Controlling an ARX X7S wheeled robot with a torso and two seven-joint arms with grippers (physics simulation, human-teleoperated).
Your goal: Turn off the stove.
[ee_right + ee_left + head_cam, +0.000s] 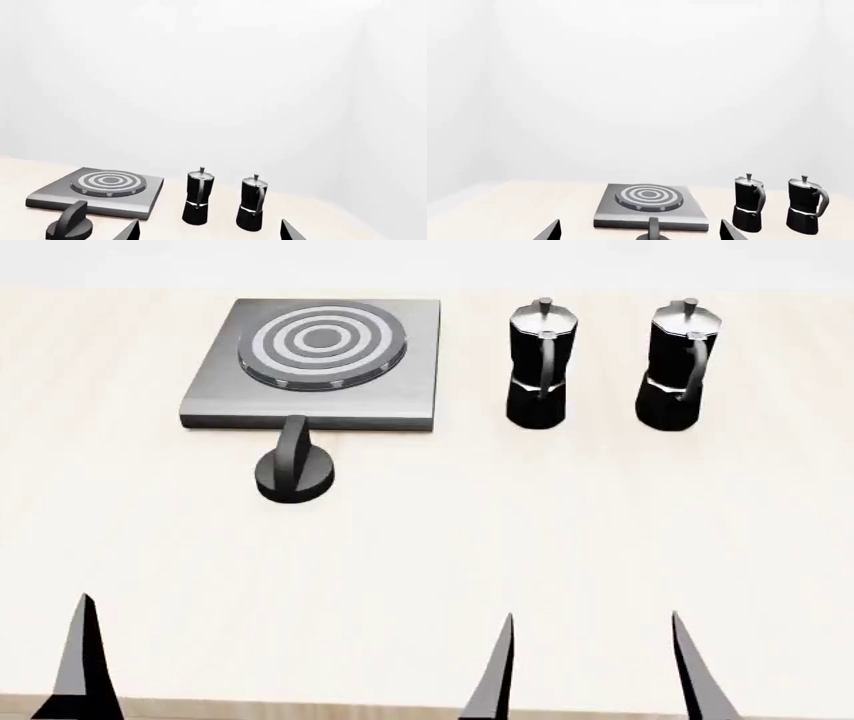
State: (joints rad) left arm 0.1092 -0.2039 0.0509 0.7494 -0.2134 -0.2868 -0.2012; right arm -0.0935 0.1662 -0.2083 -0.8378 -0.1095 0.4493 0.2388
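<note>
The knob (296,472) is seen just in front of the stove (320,360), ridge pointing front-to-back. It lies dead ahead of the left gripper (639,231), spread wide and empty; the right gripper (208,231), also wide, is farther off.

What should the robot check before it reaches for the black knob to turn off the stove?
1. Knob in view and uncovered: ok.
2. Path to the knob free: ok, bare table lies between it and both grippers.
3. Left gripper open and empty: ok.
4. Right gripper open and empty: ok.
5. Moka pots out of the way: ok, both stand upright, beside the stove and apart from the knob.
6. Is the burner on? Cannot tell; the rings look plain grey.
</note>
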